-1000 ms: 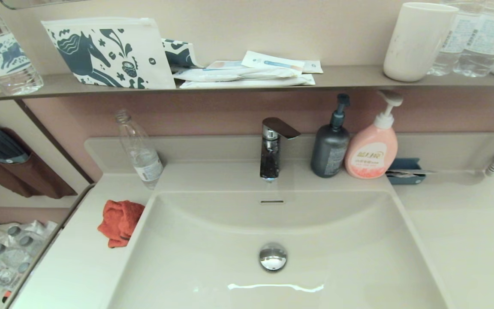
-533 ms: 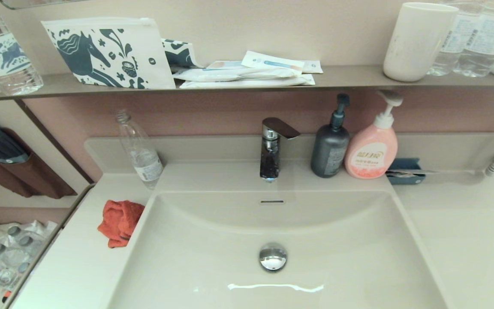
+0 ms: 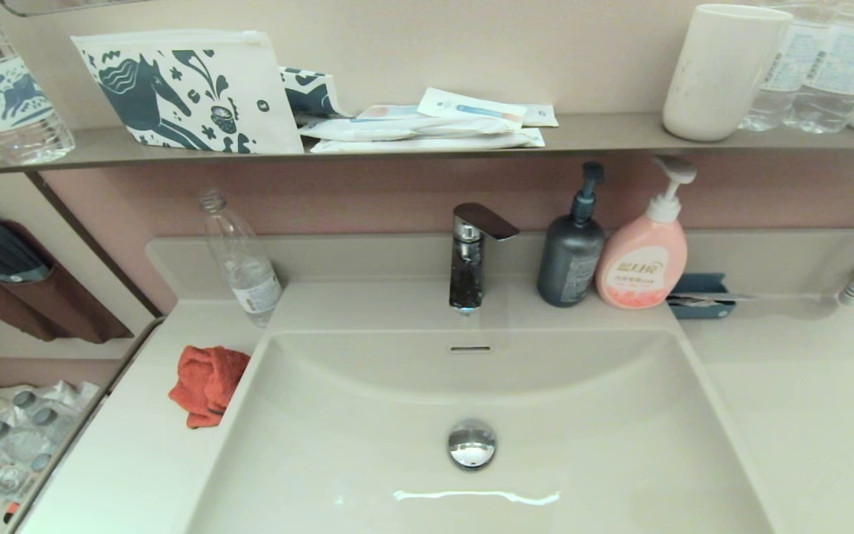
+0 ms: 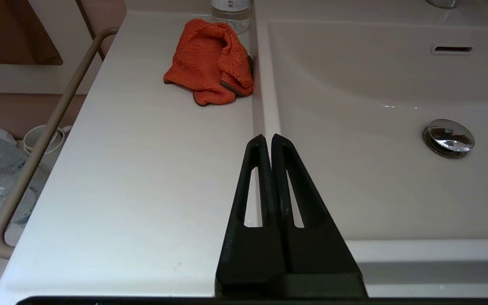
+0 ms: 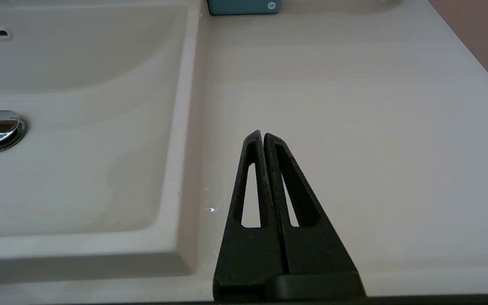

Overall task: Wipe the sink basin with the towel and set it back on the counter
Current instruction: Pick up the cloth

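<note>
Nothing is moving between the earlier head views and this one: the towel (image 3: 207,384) is lying in the same crumpled heap on the surface (image 3: 138,460), just left of the basin (image 3: 368,445) rim and near the clear bottle (image 3: 242,259). Neither arm is showing in the head view. The left gripper (image 4: 268,137) is hanging over the front part of the surface by the basin's left rim, its fingers pressed together on nothing; the towel is lying well ahead of it. The right gripper (image 5: 261,134) is sitting parked over the bare surface to the right of the basin, likewise closed and empty.

The towel is looking soft, fluffy and light, bunched in loose folds with a dark edge peeking out on the basin side. It is likely to sag and unfold when lifted, so pinching the raised hump in the middle of the heap, taking several layers at once, is looking safer than nipping one thin corner. The basin is glossy, so the cloth should be sliding easily once pressed flat.

As for containers, the basin is holding nothing but its chrome drain plug (image 3: 471,443). The clear bottle is holding a little water at the bottom. On the back ledge a dark pump bottle (image 3: 569,256) and a pink one (image 3: 643,259) are standing side by side; their fill cannot be told. On the shelf (image 3: 605,133) a white cup (image 3: 723,70) is standing upright, its inside hidden.
</note>
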